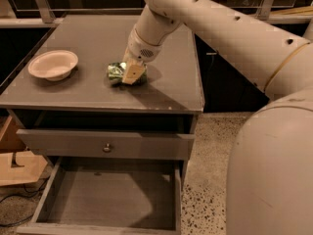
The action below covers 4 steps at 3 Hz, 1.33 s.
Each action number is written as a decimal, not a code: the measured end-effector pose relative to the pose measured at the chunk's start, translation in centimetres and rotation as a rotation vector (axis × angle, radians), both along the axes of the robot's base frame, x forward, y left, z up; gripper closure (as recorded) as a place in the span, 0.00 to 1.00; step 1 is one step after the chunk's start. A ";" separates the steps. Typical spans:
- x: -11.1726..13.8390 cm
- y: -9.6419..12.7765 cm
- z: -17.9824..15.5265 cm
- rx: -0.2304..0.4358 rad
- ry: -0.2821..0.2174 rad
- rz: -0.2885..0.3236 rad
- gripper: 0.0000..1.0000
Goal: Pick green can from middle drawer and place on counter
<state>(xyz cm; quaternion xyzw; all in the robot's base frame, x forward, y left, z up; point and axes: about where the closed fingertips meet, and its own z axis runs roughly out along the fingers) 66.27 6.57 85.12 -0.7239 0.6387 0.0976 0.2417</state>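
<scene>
The green can (115,72) rests on the counter (93,33), right of centre near the front. My gripper (128,75) reaches down from the upper right and is shut on the can, with one pale finger (133,73) across its right side. The far finger is hidden behind the can. The middle drawer (105,202) is pulled open below the counter, and its grey floor holds nothing.
A cream bowl (53,64) sits on the left of the counter. A shut drawer front with a round knob (106,147) lies above the open drawer. My large arm (230,33) spans the upper right. A wooden object (14,165) stands on the floor at the left.
</scene>
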 end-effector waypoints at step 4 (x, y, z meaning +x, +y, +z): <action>0.0 0.0 0.0 0.000 0.000 0.000 0.12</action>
